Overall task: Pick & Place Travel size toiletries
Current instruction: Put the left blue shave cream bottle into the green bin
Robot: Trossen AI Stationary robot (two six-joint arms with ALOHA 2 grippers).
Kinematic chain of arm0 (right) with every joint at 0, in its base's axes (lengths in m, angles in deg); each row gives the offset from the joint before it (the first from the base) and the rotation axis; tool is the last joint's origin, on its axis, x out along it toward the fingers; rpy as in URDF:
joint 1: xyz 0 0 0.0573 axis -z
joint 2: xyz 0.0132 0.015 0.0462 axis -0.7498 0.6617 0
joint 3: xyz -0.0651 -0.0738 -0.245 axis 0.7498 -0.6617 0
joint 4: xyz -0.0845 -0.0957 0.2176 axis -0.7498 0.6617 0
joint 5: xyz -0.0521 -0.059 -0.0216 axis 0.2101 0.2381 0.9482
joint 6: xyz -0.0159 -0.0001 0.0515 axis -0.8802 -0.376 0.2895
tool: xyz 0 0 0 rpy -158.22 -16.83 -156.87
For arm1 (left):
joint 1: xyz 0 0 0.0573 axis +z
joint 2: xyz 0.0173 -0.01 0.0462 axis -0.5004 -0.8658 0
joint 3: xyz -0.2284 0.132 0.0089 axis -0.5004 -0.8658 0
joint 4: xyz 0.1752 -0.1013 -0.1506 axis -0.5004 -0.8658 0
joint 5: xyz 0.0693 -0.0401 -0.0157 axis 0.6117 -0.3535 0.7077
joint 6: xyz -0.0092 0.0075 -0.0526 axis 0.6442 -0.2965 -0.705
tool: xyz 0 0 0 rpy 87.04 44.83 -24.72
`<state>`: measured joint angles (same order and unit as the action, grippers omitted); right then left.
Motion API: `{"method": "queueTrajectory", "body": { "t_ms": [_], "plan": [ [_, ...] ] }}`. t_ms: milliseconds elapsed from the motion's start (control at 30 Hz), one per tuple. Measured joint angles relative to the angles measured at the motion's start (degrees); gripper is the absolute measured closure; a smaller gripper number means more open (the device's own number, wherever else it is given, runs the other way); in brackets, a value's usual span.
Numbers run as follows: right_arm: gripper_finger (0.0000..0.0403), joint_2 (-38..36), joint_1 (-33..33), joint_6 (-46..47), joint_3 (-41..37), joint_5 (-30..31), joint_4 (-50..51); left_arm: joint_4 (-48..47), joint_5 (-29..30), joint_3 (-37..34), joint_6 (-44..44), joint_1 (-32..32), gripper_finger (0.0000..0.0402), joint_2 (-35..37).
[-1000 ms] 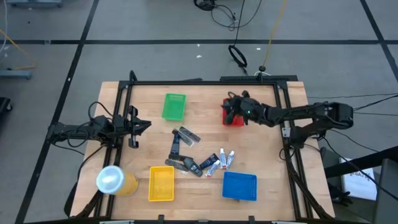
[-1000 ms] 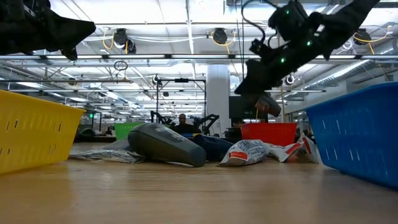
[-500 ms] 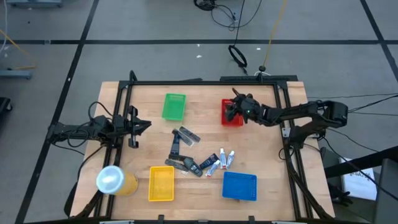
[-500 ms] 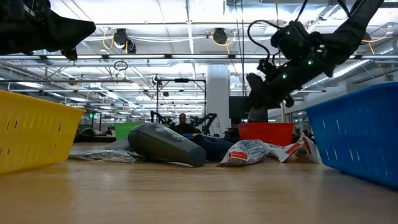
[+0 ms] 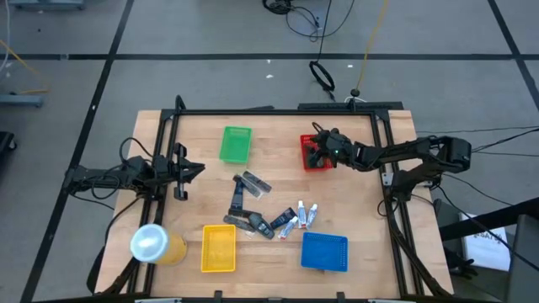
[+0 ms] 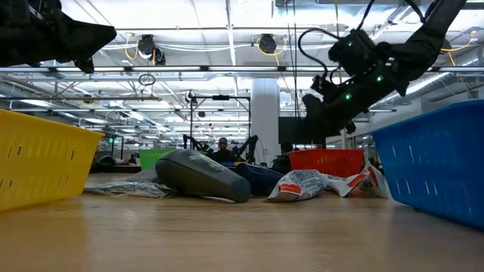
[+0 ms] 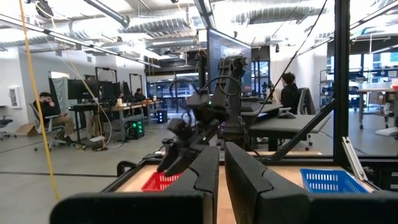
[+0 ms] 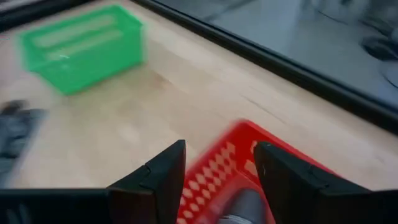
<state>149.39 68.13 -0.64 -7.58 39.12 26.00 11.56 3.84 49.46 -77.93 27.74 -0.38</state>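
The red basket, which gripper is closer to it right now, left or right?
Right. The right gripper hangs open directly over the red basket. The left gripper waits at the table's opposite edge, beyond the green basket.

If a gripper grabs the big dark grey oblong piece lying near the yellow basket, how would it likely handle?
The dark grey oblong piece looks rigid and smooth-skinned, so it would probably keep its shape but could slip between the fingers. Its rounded body suggests it may rock or roll if nudged sideways. It lies against a crinkled packet, which might get dragged along.
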Motion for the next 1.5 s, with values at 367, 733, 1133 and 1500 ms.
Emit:
{"method": "queueTrajectory", "body": {
  "t_ms": [367, 733, 1133, 1500],
  "plan": [
    [0.0218, -3.75, -17.22, -11.09, 0.07, -11.32, -7.65, 5.74, 6.44, -0.02, -5.10, -0.11, 0.0371, -6.21],
    [0.0231, 11.82, -27.64, -14.03, 0.07, 0.52, -23.72, -4.46, 16.41, 16.62, -17.77, -0.13, 0.0371, -43.52],
    [0.0232, 24.57, -27.04, -14.04, 0.07, 1.86, -33.05, -41.91, 2.38, 42.44, -43.84, 0.02, 0.0371, -74.36],
    [0.0232, 29.76, -27.05, -14.05, 0.05, 1.73, -36.47, -44.39, -14.98, 44.48, -63.69, 0.22, 0.0261, -83.89]
  ]
}}
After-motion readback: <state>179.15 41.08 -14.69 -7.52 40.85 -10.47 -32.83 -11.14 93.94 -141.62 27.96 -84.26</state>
